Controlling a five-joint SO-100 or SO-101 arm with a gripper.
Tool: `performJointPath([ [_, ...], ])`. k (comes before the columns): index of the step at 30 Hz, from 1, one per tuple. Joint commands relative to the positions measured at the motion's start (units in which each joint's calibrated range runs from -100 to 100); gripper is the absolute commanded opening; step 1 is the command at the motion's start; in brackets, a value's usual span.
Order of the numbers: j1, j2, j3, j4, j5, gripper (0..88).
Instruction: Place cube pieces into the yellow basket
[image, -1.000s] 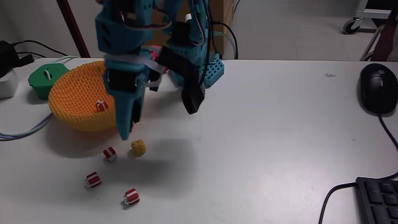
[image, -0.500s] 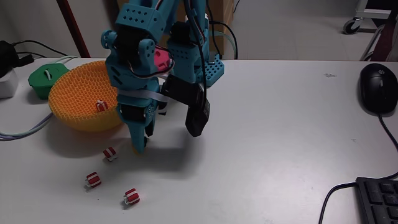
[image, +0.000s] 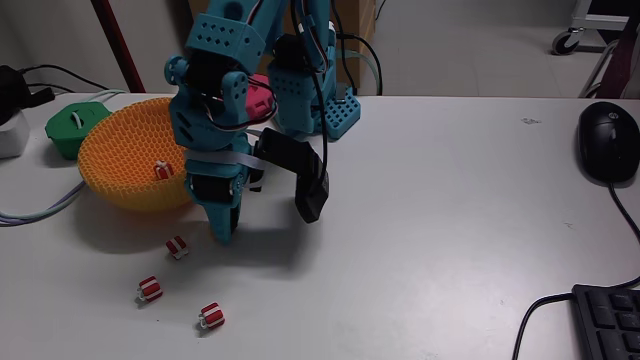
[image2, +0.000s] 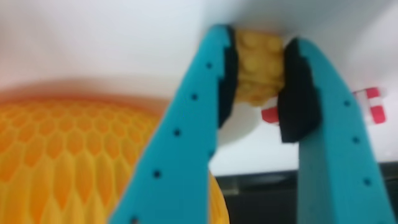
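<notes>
Having dropped to the desk (image: 450, 220), the hand (image2: 260, 81) now pinches the bumpy yellow-orange cube (image2: 256, 65) between its pads, ready to lift toward the yellow basket (image: 120, 165) just beside it.

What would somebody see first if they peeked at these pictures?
The big teal robot arm standing at the middle of the white table in the fixed view, its pincer squeezing a bumpy yellow piece, seen close up in the wrist view. Next, the yellow basket on the left with one red-and-white cube inside, and three more cubes on the table in front.
</notes>
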Motion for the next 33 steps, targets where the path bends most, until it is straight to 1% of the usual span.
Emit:
performJointPath([
  [1, 1.99, -4.14, -6.59, 6.30, -0.68, 0.0],
  [5, 6.46, -12.29, -22.19, 17.94, -1.03, 0.0],
  [7, 10.75, -14.47, -29.60, 22.89, -0.68, 0.0],
  [9, 16.34, -16.36, -32.30, 25.93, 0.24, 0.0],
  [14, 29.95, -20.53, -19.11, 25.76, 5.52, 0.0],
  [17, 34.70, -21.19, -14.77, 25.84, 7.81, 0.0],
  [18, 35.08, -21.19, -14.49, 25.76, 8.01, 0.4],
  [20, 35.45, -21.19, -14.39, 26.28, 7.62, 11.4],
  [22, 35.54, -21.19, -14.68, 26.71, 7.08, 24.3],
  [23, 35.54, -21.19, -15.06, 26.71, 6.89, 26.8],
  [27, 35.54, -21.09, -19.11, 26.80, 6.54, 31.2],
  [30, 34.14, -21.00, -24.40, 27.23, 5.57, 36.2],
  [31, 33.21, -20.81, -26.14, 27.84, 5.32, 36.5],
  [33, 30.70, -19.48, -30.18, 29.75, 4.10, 34.4],
])
